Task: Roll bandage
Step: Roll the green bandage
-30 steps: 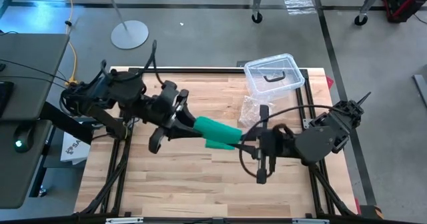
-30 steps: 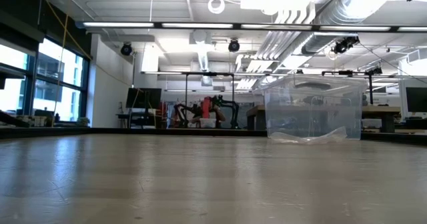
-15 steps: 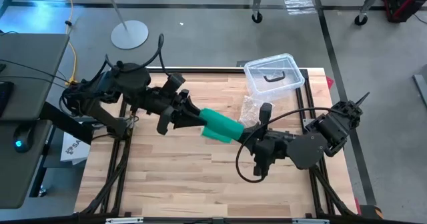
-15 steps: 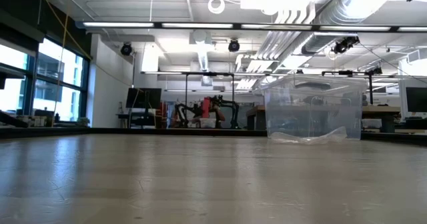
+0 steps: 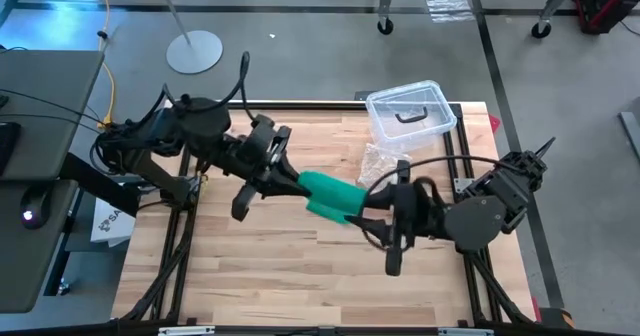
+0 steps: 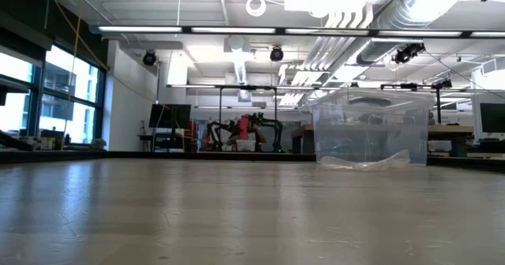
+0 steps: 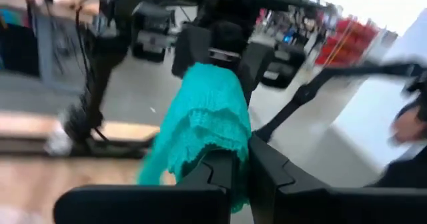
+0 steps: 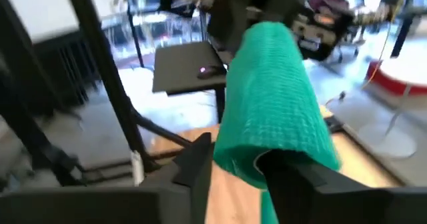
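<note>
The green bandage is a partly rolled bundle held in the air over the middle of the wooden table, between my two grippers. My left gripper is shut on its left end. My right gripper is at its right end, with its fingers standing apart on either side of the rolled end. Both grippers point roughly level at each other. The low view shows neither the arms nor the bandage. My left gripper pinches the bandage's left end between its two fingers, coming level from the table's left. The cloth bunches in folds beyond the fingertips and is lifted clear of the table. My right gripper has the rolled end between its spread fingers; whether they touch it I cannot tell.
A clear plastic box with a black handle stands at the far right of the table. A crinkly clear bag lies in front of it, just beyond the bandage. The near half of the table lies below the arms.
Both wrists have rolled about the lines they point along, the right one more. The bandage has stayed lifted between the grippers, over the same spot.
</note>
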Tool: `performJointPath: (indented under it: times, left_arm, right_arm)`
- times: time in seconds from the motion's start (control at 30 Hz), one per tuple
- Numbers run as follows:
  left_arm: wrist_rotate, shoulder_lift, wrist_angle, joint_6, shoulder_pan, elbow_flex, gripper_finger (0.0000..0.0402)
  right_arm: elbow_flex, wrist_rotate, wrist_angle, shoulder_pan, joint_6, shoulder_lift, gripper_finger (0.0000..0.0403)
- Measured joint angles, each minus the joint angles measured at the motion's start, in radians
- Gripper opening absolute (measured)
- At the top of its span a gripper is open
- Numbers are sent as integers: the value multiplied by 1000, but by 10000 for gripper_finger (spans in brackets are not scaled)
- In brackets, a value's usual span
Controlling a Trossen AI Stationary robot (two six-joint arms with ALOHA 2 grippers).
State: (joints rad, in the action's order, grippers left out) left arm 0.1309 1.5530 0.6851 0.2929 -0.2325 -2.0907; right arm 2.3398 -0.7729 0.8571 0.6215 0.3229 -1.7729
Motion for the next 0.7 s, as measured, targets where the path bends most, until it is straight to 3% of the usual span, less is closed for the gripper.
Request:
performJointPath:
  times: [0.13,0.33,0.43,0.63,0.7]
  left_arm:
    - [-81,-3,4,-264,-53,0,9]
    - [-152,-4,-43,-518,-121,0,9]
    - [-171,0,-91,-476,-134,0,14]
    - [-170,1,-117,-161,-127,1,58]
    - [-149,1,-118,-67,-127,1,78]
  right_arm:
    - [0,-41,-62,-6,117,0,159]
    - [0,-41,-228,-18,98,0,167]
    - [1,-30,-256,-23,29,1,146]
    - [2,-37,-257,-25,-129,3,30]
    - [2,-12,-255,-24,-213,3,14]
